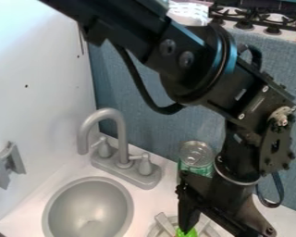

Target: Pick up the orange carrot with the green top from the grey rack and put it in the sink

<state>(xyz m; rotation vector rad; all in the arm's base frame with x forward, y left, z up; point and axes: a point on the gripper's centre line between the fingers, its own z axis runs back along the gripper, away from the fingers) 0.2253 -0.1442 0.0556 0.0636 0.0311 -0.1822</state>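
The black gripper point(219, 200) hangs low at the bottom right, its lower end over a grey slatted thing point(164, 224) at the bottom edge. A small bright green object point(187, 233) shows right at the gripper's lower tip; whether it is held or only touched cannot be told. Just behind the gripper stands a green can with a silver top point(195, 155), partly covered by the arm.
A grey round sink point(89, 208) lies at the lower left, with a grey faucet point(121, 139) behind it. A white wall point(36, 88) bounds the left, a blue-grey panel point(200, 122) the back. Stove burners point(244, 24) sit at the top right.
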